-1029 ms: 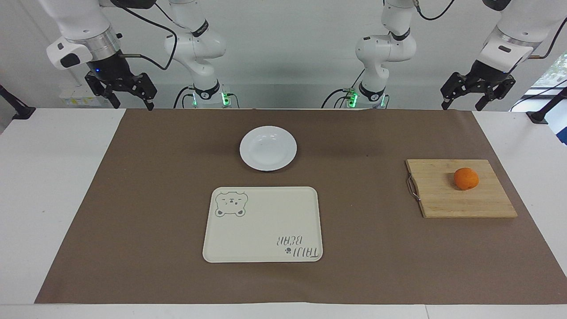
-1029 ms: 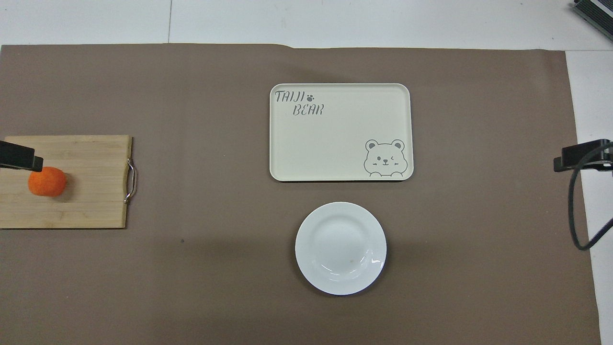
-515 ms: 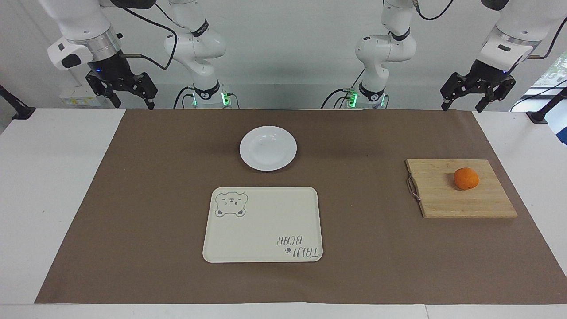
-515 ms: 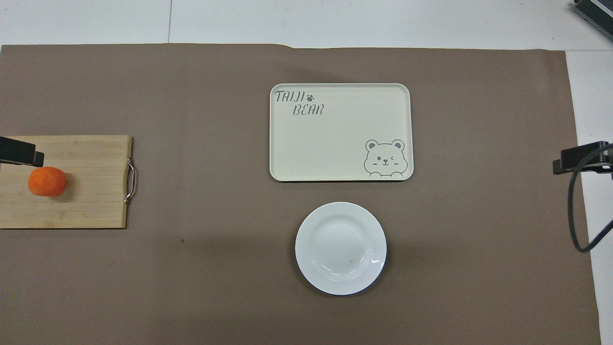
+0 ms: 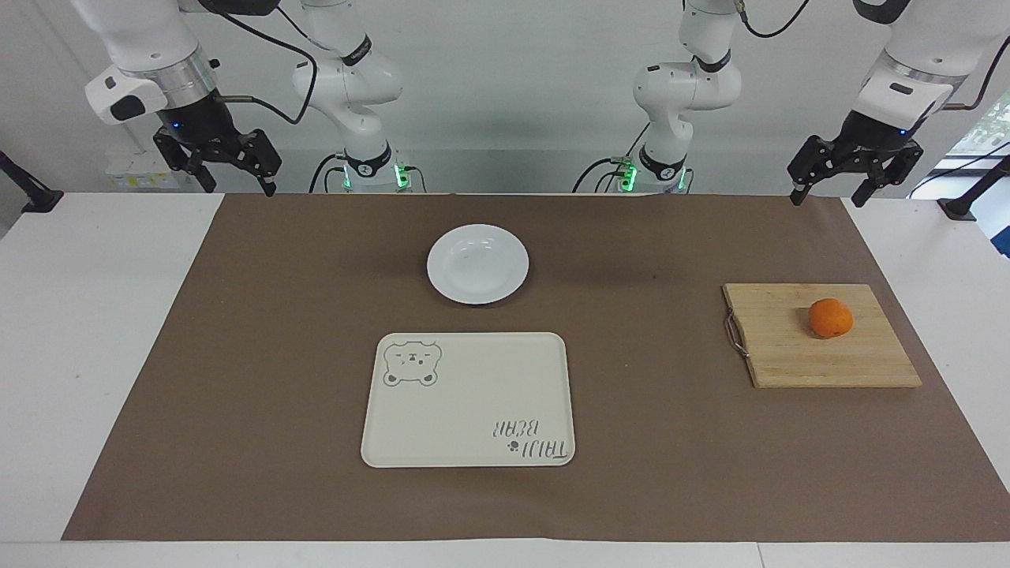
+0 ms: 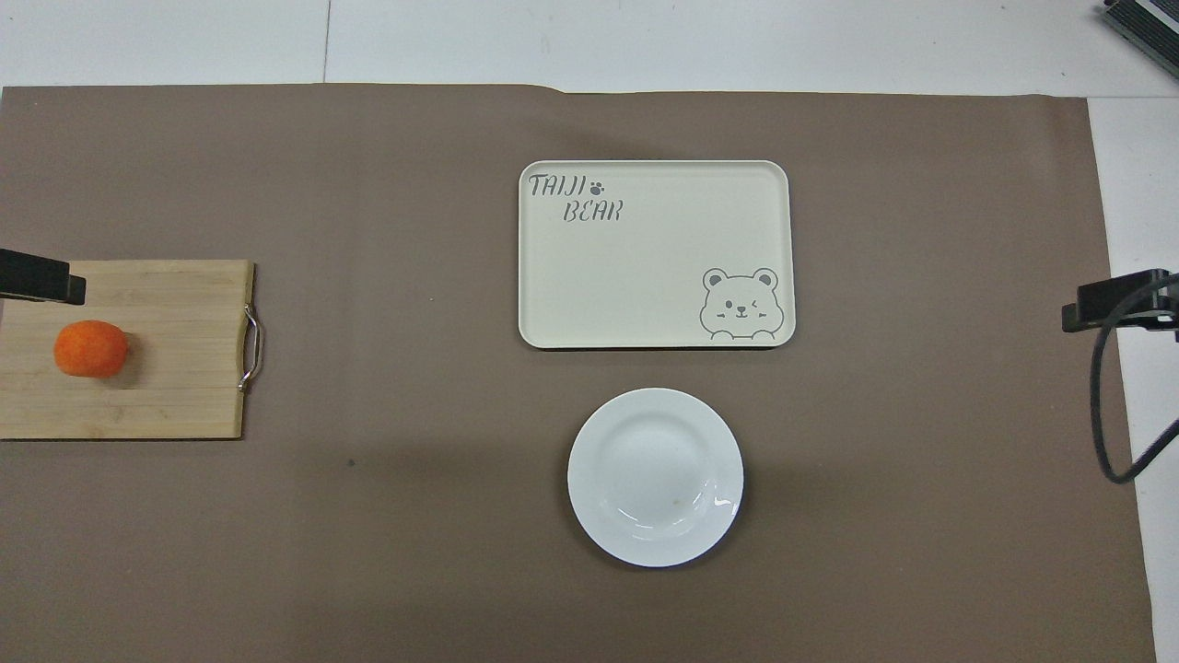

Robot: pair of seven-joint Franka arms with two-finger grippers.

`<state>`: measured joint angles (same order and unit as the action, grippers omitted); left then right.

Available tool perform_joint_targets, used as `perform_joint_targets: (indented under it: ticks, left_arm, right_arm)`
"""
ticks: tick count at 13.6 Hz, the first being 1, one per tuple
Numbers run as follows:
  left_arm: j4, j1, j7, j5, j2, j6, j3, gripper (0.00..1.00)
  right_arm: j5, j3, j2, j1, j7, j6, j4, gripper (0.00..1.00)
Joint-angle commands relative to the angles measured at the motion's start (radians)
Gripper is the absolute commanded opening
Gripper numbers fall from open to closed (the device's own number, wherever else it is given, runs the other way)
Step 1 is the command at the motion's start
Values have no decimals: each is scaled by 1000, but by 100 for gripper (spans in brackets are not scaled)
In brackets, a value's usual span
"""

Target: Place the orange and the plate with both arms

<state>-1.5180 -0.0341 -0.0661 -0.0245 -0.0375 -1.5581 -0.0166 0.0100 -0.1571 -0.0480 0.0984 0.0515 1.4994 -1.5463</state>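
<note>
The orange (image 5: 830, 318) lies on a wooden cutting board (image 5: 797, 347) toward the left arm's end of the table; it also shows in the overhead view (image 6: 90, 349). The white plate (image 5: 477, 263) sits empty on the brown mat mid-table, also seen from overhead (image 6: 655, 476). My left gripper (image 5: 828, 194) hangs open and empty, raised high, up-table from the board; only its tip (image 6: 33, 284) shows overhead, beside the orange. My right gripper (image 5: 237, 188) hangs open and empty, raised over the right arm's end of the mat, well apart from the plate; its tip (image 6: 1114, 302) shows overhead.
A cream rectangular tray with a bear drawing (image 5: 469, 399) lies empty, farther from the robots than the plate. The cutting board (image 6: 166, 387) has a metal handle on its side toward the table's middle. A black cable (image 6: 1105, 414) hangs by the right gripper.
The left gripper has shifted a little, its tip moving off the orange in the overhead view. The right gripper has barely moved. Orange, plate and tray have not moved.
</note>
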Motion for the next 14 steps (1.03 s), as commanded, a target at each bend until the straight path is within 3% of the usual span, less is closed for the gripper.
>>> perform_joint_targets:
  ticks: [1, 14]
  left_arm:
    - [-41, 3, -14, 11, -28, -26, 0, 100]
    - [-41, 28, -87, 8, -28, -30, -9, 100]
  right_arm:
    - [13, 4, -13, -9, -9, 15, -12, 100]
    - [13, 5, -16, -8, -12, -1, -9, 100]
